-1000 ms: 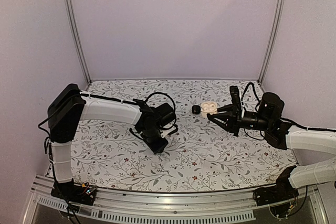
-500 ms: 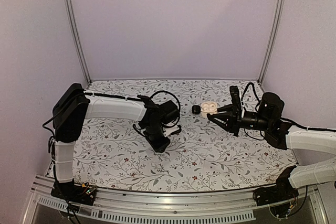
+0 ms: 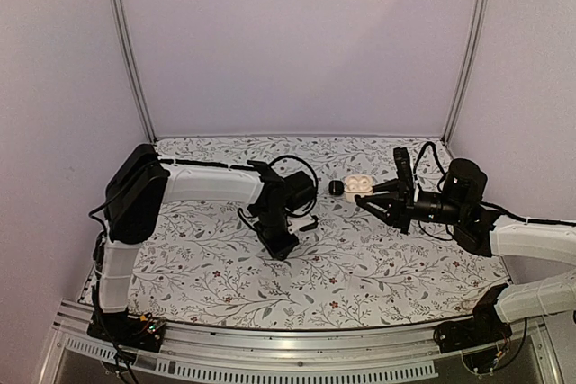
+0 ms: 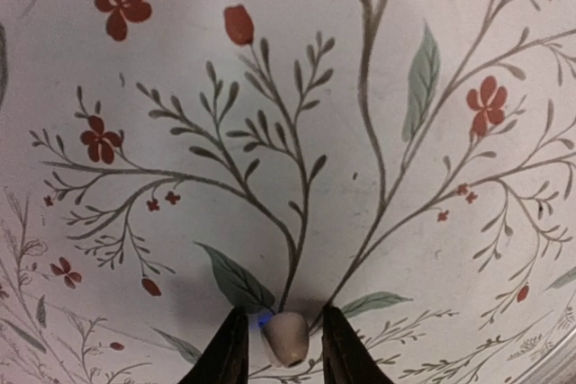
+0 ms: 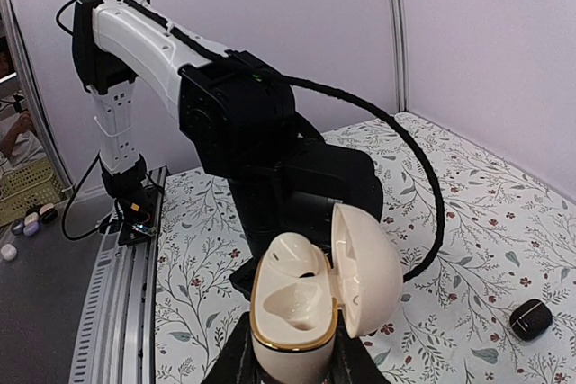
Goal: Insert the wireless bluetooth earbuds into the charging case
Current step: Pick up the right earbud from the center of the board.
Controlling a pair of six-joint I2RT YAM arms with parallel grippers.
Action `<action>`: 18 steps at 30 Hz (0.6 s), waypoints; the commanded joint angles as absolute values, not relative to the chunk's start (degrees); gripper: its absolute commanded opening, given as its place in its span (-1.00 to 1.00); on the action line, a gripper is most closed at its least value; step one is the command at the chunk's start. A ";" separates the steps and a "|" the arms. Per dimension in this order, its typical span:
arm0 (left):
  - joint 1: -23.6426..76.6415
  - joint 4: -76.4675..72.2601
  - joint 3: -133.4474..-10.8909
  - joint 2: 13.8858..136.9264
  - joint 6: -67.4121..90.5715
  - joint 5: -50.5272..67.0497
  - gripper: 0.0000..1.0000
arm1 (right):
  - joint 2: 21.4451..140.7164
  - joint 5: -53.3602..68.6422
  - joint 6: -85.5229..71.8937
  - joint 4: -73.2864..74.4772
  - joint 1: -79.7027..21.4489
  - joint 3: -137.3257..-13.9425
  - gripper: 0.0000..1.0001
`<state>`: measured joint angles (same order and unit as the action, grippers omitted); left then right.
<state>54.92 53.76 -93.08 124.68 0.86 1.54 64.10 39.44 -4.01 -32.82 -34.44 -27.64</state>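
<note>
- Right wrist view: a cream, egg-shaped plastic charging case (image 5: 295, 317) with a thin gold rim stands upright. The right gripper (image 5: 295, 364) clamps it at the base between its fingers. The domed lid (image 5: 367, 267) is hinged open to one side.
- Inside the case are two smooth moulded wells. The upper one shows a small dark spot, and I cannot tell whether either well holds anything.
- Left wrist view: the left gripper (image 4: 284, 325) is closing on a small cream, rounded earbud (image 4: 288, 341) between its dark fingertips. A blue light glows beside the earbud, low over the matte, floral-printed tabletop (image 4: 423, 249).
- A small black, glossy pebble-shaped box (image 5: 531, 318) lies closed on the tabletop, near the held case but not touching it.
</note>
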 commanded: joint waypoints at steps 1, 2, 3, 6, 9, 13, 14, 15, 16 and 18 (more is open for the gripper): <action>55.01 56.37 -94.19 126.88 0.36 3.22 -0.50 | 62.72 38.61 -3.80 -32.79 -34.10 -26.56 -1.00; 54.95 56.57 -94.20 126.99 0.35 3.25 -0.52 | 62.52 38.52 -3.65 -32.83 -34.10 -26.47 -1.00; 54.96 56.94 -94.28 127.09 0.42 3.25 -0.53 | 62.45 38.43 -3.73 -32.85 -34.10 -26.39 -1.00; 54.94 57.67 -94.46 127.44 0.36 3.41 -0.57 | 62.36 38.40 -3.62 -32.88 -34.11 -26.28 -1.00; 54.93 58.25 -95.06 128.01 0.20 3.07 -0.62 | 62.40 38.34 -3.77 -32.96 -34.10 -26.11 -1.00; 54.92 57.44 -95.37 127.12 0.38 1.96 -0.66 | 62.02 37.98 -3.95 -32.96 -34.10 -25.94 -1.00; 54.80 56.76 -95.21 126.38 0.54 1.62 -0.68 | 61.93 37.90 -4.00 -32.89 -34.10 -25.95 -1.00; 54.60 55.83 -94.81 125.58 0.79 1.10 -0.71 | 61.82 37.88 -4.04 -32.87 -34.04 -25.97 -1.00; 54.32 54.82 -94.19 124.56 1.12 0.79 -0.73 | 61.79 37.80 -4.04 -32.92 -34.03 -26.01 -1.00; 53.52 52.21 -92.60 122.14 1.83 0.25 -0.75 | 61.79 37.79 -4.28 -32.96 -34.02 -26.17 -1.00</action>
